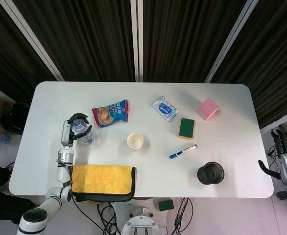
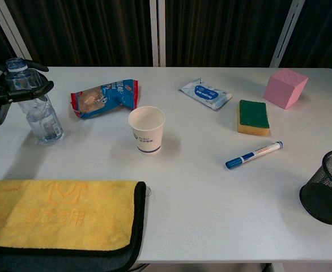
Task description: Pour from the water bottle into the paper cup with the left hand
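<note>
At the far left of the chest view the left hand [image 2: 1,90] sits up around the shoulder of the water bottle [image 2: 38,110], its dark fingers [image 2: 33,90] curved round the neck just below the blue cap; the bottle stands upright on the white table [image 2: 211,192], and from here I cannot tell for certain whether the fingers are grasping it or only ringing it loosely. The head view puts the same hand [image 1: 75,128] and bottle [image 1: 84,134] at the left side of the table [image 1: 148,98], just above the folded yellow cloth [image 1: 103,178] that lies at the near edge. The paper cup [image 2: 147,129] stands upright and open-mouthed near the middle of the frame, well apart from the bottle and to its right. Between them, a little further back, lies a blue and red snack packet [image 2: 103,97]. Toward the upper right there are a white wipes pack [image 2: 206,93], a green and yellow sponge [image 2: 253,117] and a pink cube [image 2: 285,88]; a blue marker [image 2: 254,155] lies below the sponge, and a black mesh pen holder [image 2: 326,187] sits at the right edge. The right hand [image 1: 286,159] shows only in the head view, off the table at the lower right of the frame, fingers held straight and apart, holding nothing.
</note>
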{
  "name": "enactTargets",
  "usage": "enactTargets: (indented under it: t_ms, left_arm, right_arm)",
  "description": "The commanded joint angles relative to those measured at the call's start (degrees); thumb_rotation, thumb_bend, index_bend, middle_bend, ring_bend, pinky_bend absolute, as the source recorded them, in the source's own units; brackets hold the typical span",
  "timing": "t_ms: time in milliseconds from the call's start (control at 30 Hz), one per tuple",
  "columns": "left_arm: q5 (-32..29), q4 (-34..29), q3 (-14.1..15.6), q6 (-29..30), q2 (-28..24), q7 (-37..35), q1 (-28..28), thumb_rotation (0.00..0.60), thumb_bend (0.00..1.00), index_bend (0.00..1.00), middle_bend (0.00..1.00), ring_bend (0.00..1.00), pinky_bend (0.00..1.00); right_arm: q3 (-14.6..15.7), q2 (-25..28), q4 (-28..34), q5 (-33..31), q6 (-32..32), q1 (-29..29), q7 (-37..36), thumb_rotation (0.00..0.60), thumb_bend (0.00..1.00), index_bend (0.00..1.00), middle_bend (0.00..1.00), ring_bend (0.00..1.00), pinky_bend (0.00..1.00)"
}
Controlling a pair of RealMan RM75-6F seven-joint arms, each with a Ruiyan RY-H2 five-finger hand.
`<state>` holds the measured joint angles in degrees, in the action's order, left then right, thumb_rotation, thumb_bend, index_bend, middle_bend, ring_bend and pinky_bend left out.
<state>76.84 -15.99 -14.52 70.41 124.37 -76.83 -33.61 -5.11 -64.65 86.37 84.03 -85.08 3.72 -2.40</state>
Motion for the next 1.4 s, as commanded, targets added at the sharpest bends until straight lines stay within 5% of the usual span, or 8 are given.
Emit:
enactTargets:
  t_ms: [33,367,667,1200,1400]
  left_arm:
    - [0.6,0.2,0.6,0.6,0.1,0.3,0.2,0.600,0.18,0.39,0.53,0.42,0.52]
    - [1.5,0.9,1.5,2.4,0.2,0.8,0.6,0.600,0.15,0.31,0.45,0.35,0.45]
    - [3.8,0.9,4.1,3.2,-0.8,1.1,1.5,0.600,0.08,0.09,0.25,0.17,0.28]
    - [4.2,-3.2,4.3,5.6,-4.6,0.7,3.4,0.600,0.00,0.05,0.16,0.08,0.18]
    - [3.9,-6.4,3.2,10.7,-7.2,0.0,4.7,0.600,0.00,0.05,0.16,0.08,0.18]
  right_arm:
    - [0.0,0.0,0.0,0.0,0.0,0.0,0.0,0.513,0.24,0.00,0.00,0.00,0.00]
    - [0.0,0.1,0.2,-0.1,-0.1,-0.1,0.1,0.512,0.24,0.00,0.00,0.00,0.00]
    - [-0.1,0.1,0.4,0.1,-0.3,-0.1,0.2,0.513,0.24,0.00,0.00,0.00,0.00]
    - [0.0,0.3,0.6,0.7,-1.0,-0.2,-0.1,0.514,0.24,0.00,0.00,0.00,0.00]
    - [-0.3,0.7,1.0,0.9,-2.0,-0.5,0.0,0.511,0.24,0.00,0.00,0.00,0.00]
